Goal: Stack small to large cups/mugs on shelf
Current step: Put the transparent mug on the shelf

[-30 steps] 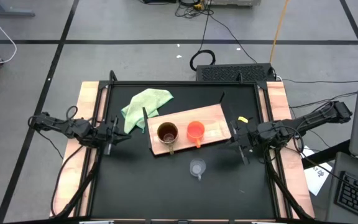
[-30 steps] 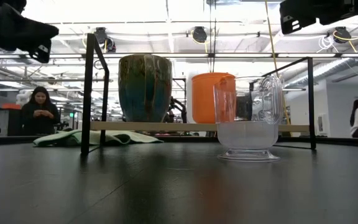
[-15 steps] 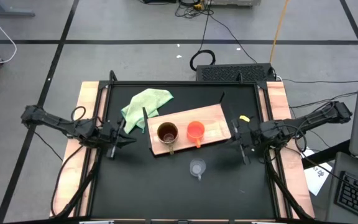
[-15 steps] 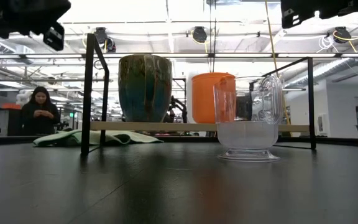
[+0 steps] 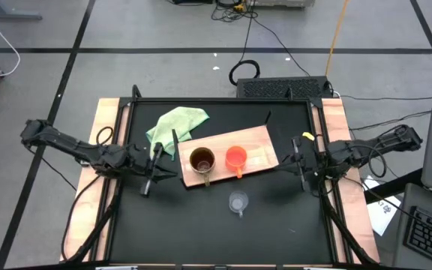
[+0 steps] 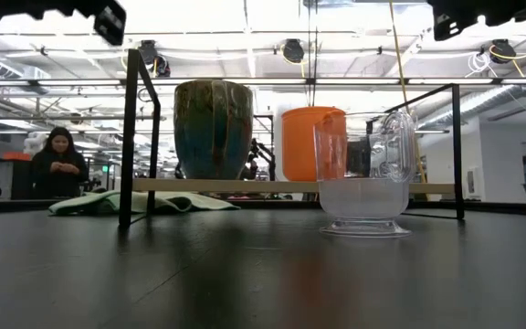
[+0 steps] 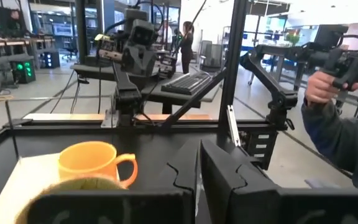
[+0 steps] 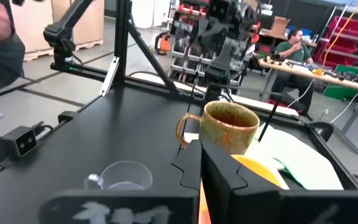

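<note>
The brown mug [image 5: 202, 160] with a handle and the orange cup [image 5: 235, 157] stand upright side by side on the light-wood shelf board [image 5: 257, 142]. The clear glass cup [image 5: 238, 202] stands upright on the black table nearer the front edge. My left gripper [image 5: 167, 171] is shut and empty, left of the board, pointing at the brown mug [image 7: 79, 186] and orange cup [image 7: 95, 163]. My right gripper [image 5: 289, 160] is shut and empty, right of the board; its wrist view shows the mug [image 8: 229, 127] and the glass cup [image 8: 126, 175].
A light green cloth [image 5: 172, 127] lies on the table behind the board's left end. Black frame posts [image 6: 133, 137] stand at the table's edges. The black table top [image 5: 201, 225] stretches in front of the board. People show in the room beyond [image 6: 59, 164].
My left gripper has moved toward the table's right edge, closer to the brown mug and the board's left end. My right gripper has drawn back a little toward the table's right edge. The cups and the board have stayed where they were.
</note>
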Robot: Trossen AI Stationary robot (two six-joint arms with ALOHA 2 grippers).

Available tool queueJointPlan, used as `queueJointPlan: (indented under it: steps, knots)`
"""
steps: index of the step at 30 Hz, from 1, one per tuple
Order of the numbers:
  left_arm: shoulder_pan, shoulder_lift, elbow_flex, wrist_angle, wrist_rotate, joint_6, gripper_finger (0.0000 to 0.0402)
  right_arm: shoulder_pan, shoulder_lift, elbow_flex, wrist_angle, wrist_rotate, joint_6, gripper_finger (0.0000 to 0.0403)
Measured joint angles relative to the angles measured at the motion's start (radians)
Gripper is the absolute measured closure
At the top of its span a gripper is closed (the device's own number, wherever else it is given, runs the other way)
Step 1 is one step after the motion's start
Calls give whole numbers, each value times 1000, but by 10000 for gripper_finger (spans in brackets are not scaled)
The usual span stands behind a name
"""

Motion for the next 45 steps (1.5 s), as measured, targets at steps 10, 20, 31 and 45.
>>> queueJointPlan:
  steps: [10,20,31,45]
  knots:
    - [-2,259,241,-105,1,67,380,0,-48,0,-48,0,6,403]
    - [14,484,434,-184,36,80,380,0,-58,0,-53,0,7,403]
    - [53,779,640,-286,152,62,380,0,-57,0,-52,0,7,403]
    - [55,935,993,-615,136,139,379,0,-57,0,-60,0,8,403]
